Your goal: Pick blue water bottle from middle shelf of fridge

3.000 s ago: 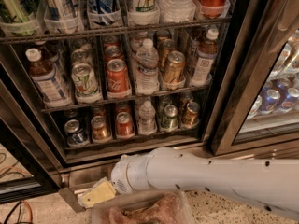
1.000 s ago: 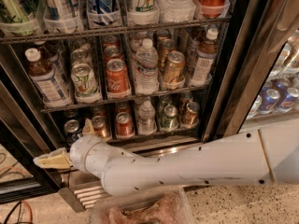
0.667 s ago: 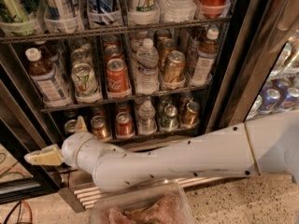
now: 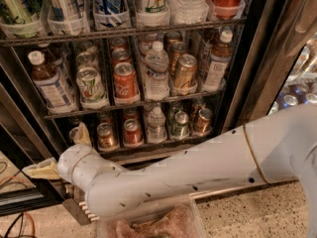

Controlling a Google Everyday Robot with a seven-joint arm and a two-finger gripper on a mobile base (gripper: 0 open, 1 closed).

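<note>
Pincer (image 4: 55,151): fingers spread apart, empty, low by the fridge (image 4: 243,83) left frame, under the middle shelf (image 4: 148,102).
Brown drink bottle (image 4: 49,86): upright at that shelf's left end, just beside a green-white can (image 4: 90,86).
Risk: on the way up, a finger could snag the wire rack or topple the can.

My pale grey arm (image 4: 198,167), smooth, dotted with dark holes, one tan ring; cream-fingered gripper (image 4: 58,151) at lower left.

Cream gripper (image 4: 63,151) low left, below the white-capped brown drink bottle (image 4: 49,87) with pale blue-white label.
</note>
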